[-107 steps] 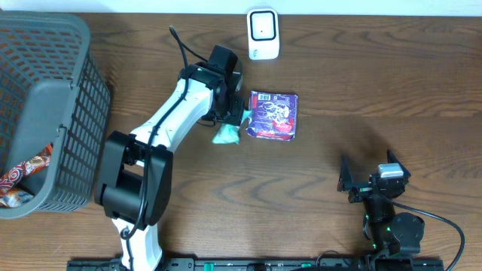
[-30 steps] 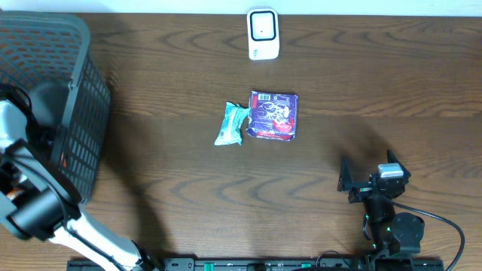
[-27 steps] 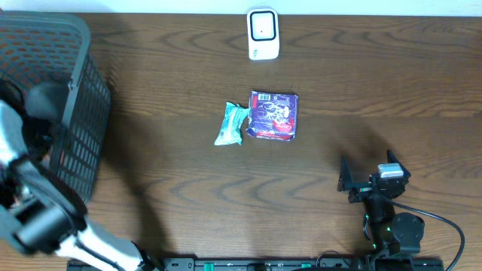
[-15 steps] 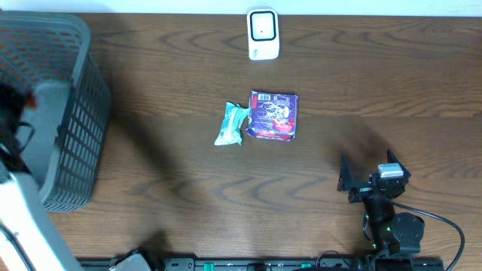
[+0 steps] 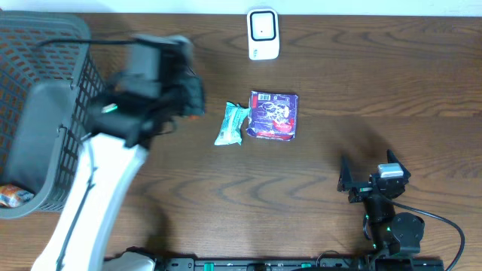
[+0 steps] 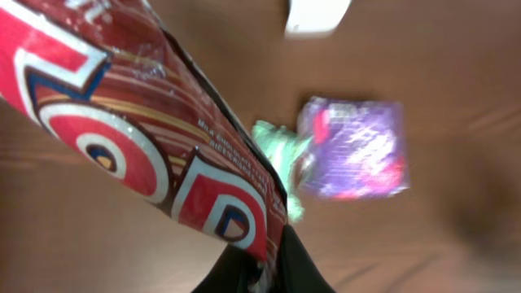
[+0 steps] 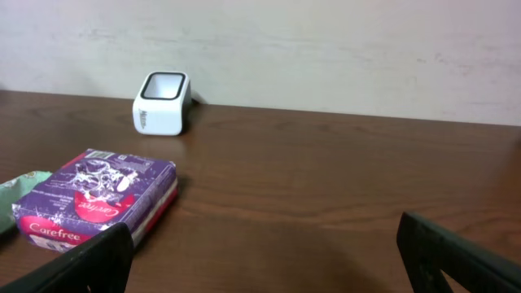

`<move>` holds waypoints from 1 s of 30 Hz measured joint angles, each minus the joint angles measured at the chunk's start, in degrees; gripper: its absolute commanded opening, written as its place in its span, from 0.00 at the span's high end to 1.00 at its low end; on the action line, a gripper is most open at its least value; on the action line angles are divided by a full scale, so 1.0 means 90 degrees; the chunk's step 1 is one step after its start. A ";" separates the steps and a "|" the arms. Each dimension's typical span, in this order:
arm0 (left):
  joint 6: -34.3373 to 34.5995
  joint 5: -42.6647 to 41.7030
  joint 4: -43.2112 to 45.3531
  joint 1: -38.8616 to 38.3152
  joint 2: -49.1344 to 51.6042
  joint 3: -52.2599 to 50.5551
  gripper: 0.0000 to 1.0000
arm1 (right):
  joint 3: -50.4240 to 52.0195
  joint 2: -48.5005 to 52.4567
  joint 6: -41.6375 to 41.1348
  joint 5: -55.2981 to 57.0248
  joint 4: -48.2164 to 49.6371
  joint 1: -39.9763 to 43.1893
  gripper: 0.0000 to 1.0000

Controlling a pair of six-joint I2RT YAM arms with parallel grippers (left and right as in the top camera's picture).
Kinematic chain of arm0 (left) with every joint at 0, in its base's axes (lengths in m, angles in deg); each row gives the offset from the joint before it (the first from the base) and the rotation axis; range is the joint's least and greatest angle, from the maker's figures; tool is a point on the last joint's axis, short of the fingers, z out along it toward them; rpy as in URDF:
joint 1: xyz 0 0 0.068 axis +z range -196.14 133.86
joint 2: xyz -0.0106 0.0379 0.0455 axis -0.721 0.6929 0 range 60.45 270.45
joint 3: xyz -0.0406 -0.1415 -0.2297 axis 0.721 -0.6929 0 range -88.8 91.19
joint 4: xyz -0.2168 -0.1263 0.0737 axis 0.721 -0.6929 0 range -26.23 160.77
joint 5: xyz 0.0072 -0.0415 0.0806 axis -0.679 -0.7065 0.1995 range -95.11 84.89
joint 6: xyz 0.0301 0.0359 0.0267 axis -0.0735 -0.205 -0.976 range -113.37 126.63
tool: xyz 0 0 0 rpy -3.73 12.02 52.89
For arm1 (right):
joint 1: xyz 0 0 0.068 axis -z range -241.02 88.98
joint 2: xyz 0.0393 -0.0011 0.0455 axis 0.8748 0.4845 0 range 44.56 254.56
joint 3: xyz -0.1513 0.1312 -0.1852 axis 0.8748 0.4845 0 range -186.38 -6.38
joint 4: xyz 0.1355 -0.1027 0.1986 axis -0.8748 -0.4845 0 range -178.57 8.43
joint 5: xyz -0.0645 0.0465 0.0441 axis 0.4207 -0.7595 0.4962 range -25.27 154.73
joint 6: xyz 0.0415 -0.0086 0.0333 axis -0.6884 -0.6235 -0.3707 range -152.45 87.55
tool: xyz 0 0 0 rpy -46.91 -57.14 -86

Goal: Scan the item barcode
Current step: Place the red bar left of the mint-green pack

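Seemingly light, crinkly and slippery, glossy red-and-white foil packet (image 6: 146,138) hangs end-pinched in left gripper (image 6: 264,260); right gripper (image 7: 262,226) gapes empty.

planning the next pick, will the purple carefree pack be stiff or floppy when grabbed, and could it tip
The purple pack looks soft-wrapped with glossy film, so probably squashy and slippery. It lies flat and broad, so it should slide rather than tip. Pushed left, it would likely shove the green packet beside it.
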 measured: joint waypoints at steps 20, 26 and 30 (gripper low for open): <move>-0.0464 0.1486 0.0046 -0.0454 0.3344 -0.0029 0.69 | 0.0000 0.0000 0.0000 0.0000 -0.0002 0.0000 0.01; -0.0491 0.1392 -0.0299 -0.0413 0.3228 0.0032 0.58 | 0.0000 0.0000 0.0000 0.0000 -0.0002 0.0000 0.01; -0.0491 0.1384 -0.0396 -0.0228 0.2732 0.0260 0.49 | 0.0000 0.0000 0.0000 0.0000 -0.0002 0.0000 0.01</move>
